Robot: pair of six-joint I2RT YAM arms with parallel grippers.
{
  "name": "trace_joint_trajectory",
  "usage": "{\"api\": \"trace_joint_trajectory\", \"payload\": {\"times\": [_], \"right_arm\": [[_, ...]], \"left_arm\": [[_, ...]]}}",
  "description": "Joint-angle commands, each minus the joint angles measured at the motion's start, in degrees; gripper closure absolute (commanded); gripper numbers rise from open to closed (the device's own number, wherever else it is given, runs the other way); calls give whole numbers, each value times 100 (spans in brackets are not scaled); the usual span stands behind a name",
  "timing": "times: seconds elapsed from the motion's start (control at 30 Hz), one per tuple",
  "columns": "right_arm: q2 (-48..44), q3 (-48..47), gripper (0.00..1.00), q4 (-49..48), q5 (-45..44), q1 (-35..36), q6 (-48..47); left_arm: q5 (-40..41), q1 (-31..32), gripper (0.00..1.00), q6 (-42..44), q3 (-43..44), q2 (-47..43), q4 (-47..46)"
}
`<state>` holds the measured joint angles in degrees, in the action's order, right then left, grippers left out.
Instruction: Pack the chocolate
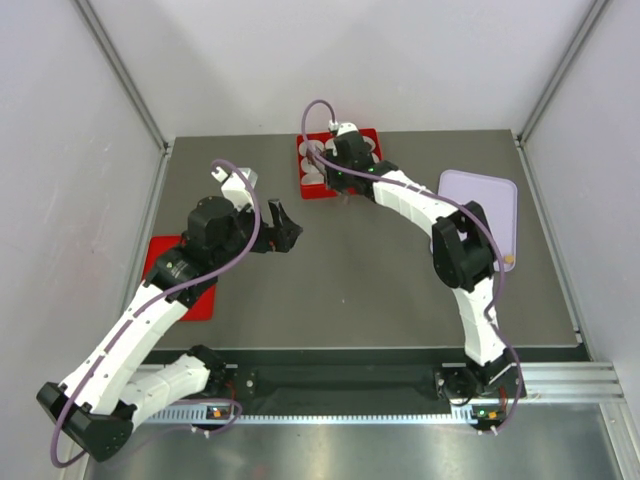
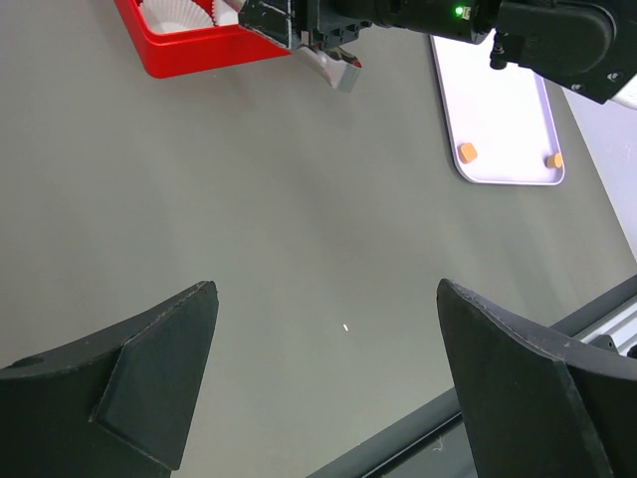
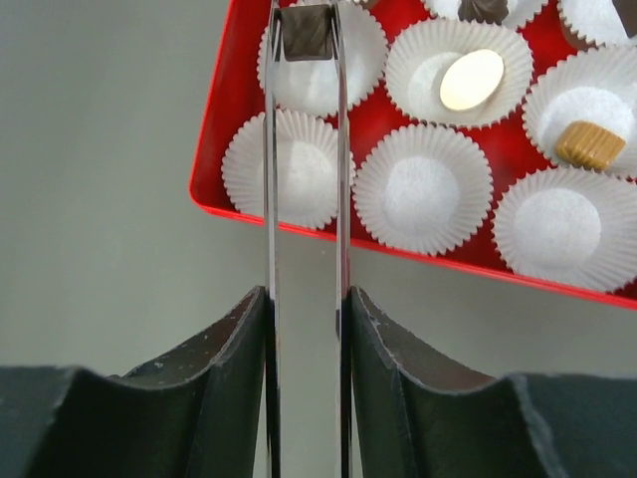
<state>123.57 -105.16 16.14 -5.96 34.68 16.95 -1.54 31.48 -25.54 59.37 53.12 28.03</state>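
Observation:
A red tray [image 3: 214, 149] holds several white fluted paper cups. My right gripper [image 3: 305, 299] is shut on a pair of metal tongs [image 3: 271, 199], and a dark brown chocolate [image 3: 306, 38] sits between the tongs' tips over the cup in the tray's left column. A tan chocolate [image 3: 589, 143] and a pale round one [image 3: 472, 79] lie in other cups. Two tan chocolates [image 2: 467, 152] [image 2: 555, 160] rest on the lilac tray [image 2: 498, 110]. My left gripper [image 2: 325, 289] hangs open over bare table, holding nothing.
From above, the red tray [image 1: 312, 193] stands at the table's back centre and the lilac tray [image 1: 480, 190] at the right. A flat red lid [image 1: 165, 255] lies at the left, partly under my left arm. Grey walls enclose the table.

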Motion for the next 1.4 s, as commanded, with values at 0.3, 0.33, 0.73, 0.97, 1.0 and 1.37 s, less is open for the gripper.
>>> {"api": "trace_joint_trajectory", "payload": {"times": [0.3, 0.33, 0.73, 0.97, 1.0, 1.37], "right_arm": [[-26, -523, 60, -190, -169, 101, -130], [-78, -523, 60, -182, -195, 101, -148], [-465, -576, 62, 82, -406, 101, -438], [-1650, -40, 63, 1011, -1135, 22, -438], [-2052, 65, 63, 1292, -1266, -4, -395], [-5368, 3156, 62, 3878, -1294, -989, 1143]], "left_arm": [[101, -2, 4, 84, 153, -48, -70], [93, -2, 4, 84, 153, -48, -70], [101, -2, 4, 67, 145, -74, -79], [101, -2, 4, 93, 110, -83, -96], [101, -2, 4, 93, 92, -92, -96], [-311, -2, 4, -39, -181, -285, -412]]}}
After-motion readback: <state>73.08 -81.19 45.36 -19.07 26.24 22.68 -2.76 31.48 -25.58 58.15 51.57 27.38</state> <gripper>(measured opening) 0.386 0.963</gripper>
